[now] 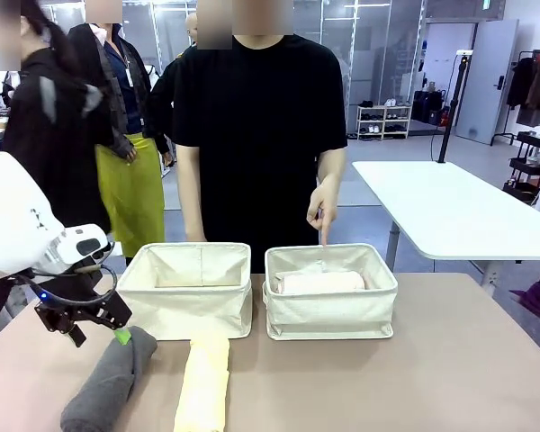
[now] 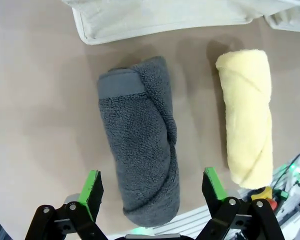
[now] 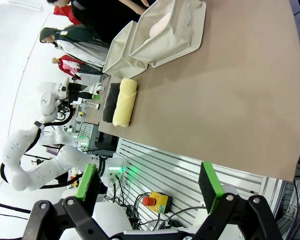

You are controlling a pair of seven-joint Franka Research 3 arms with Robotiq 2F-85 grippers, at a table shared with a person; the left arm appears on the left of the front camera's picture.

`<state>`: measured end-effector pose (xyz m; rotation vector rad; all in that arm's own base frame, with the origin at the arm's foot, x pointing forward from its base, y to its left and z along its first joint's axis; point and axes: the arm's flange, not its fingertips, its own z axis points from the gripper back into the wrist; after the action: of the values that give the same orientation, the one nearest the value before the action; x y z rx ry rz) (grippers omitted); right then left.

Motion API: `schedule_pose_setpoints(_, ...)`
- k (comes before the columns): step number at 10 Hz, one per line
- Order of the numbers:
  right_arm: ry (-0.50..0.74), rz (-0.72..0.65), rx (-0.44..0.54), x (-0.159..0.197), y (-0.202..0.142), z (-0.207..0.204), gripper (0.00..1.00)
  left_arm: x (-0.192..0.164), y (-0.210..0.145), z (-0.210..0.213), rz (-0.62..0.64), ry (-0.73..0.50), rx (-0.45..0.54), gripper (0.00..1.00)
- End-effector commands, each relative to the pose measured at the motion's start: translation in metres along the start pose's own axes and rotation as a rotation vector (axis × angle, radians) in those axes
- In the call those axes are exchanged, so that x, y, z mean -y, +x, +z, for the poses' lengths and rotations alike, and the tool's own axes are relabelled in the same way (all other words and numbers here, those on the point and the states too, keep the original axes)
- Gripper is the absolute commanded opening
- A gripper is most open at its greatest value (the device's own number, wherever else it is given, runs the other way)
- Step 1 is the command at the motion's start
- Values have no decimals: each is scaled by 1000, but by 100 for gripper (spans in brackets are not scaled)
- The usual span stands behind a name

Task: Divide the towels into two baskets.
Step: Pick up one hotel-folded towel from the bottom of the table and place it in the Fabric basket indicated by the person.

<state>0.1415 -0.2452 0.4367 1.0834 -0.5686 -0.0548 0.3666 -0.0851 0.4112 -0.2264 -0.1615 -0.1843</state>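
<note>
A dark grey towel point(image 1: 108, 382) lies rolled at the table's front left, and a pale yellow towel point(image 1: 204, 385) lies beside it to the right. My left gripper point(image 1: 99, 337) hangs open well above the grey roll's near half. In the left wrist view its green pads point(image 2: 93, 184) straddle the grey towel point(image 2: 140, 155), apart from it, with the yellow towel point(image 2: 246, 115) alongside. Behind stand two cream baskets: the left one point(image 1: 193, 301) and the right one point(image 1: 331, 315), which holds a pale pinkish roll point(image 1: 319, 283). My right gripper point(image 3: 147, 175) is open and holds nothing, out beyond the table's edge.
A person stands at the far side, one hand point(image 1: 322, 209) pointing a finger down into the right basket. A white table point(image 1: 459, 211) stands behind at the right. A red stop button point(image 3: 150, 201) sits under the table edge. Bare tabletop point(image 1: 450, 369) spreads to the right.
</note>
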Motion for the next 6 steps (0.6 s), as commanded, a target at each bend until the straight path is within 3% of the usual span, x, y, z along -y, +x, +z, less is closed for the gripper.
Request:
schedule_pose_setpoints(1,-1,17,16,-2,-4,2,100,-9,2,10,0,-14,29,100)
schedule_pose_setpoints(4,-1,17,16,-2,-4,2,100,-5,1,5,9,-5,14,100)
schedule_pose_setpoints(6,-1,17,16,-2,-4,2,100,-11,6,-12,-51,58,-26,100)
